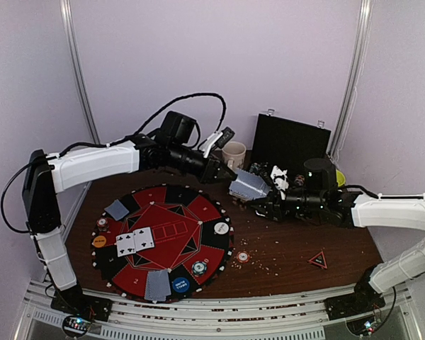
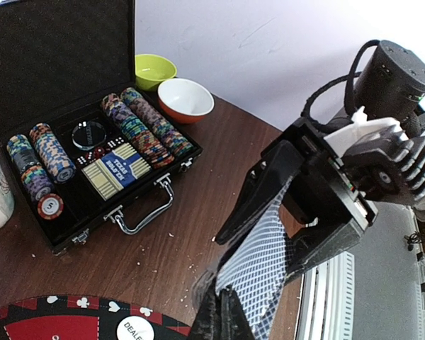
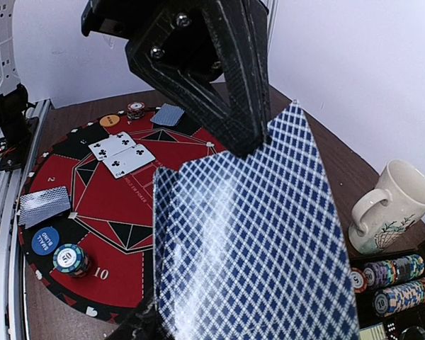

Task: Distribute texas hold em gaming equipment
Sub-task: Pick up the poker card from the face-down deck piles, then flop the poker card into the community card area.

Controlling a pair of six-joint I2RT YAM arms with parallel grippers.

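Note:
My right gripper (image 1: pixel 261 195) is shut on a small stack of blue-backed playing cards (image 1: pixel 249 184), holding it above the table right of the round red mat (image 1: pixel 171 228). My left gripper (image 1: pixel 227 174) is shut, its tips (image 2: pixel 230 297) pinching the edge of the top card (image 2: pixel 261 263). In the right wrist view the card backs (image 3: pixel 248 234) fill the lower middle of the frame and hide most of my own fingers. On the mat lie two face-up cards (image 1: pixel 134 241), face-down cards (image 1: pixel 117 209) (image 1: pixel 157 285), a white button (image 1: pixel 221 228), a blue one (image 1: pixel 180 285), an orange one (image 1: pixel 99 241) and chips (image 1: pixel 199 268).
An open black case (image 2: pixel 145 190) with chip rows stands at the back right, with a yellow-green bowl (image 2: pixel 154 69) and an orange bowl (image 2: pixel 185 98) to the right of it. A cream mug (image 1: pixel 234 154) sits behind the left gripper. A loose chip (image 1: pixel 243 256) and a red triangle (image 1: pixel 317 260) lie on the wood.

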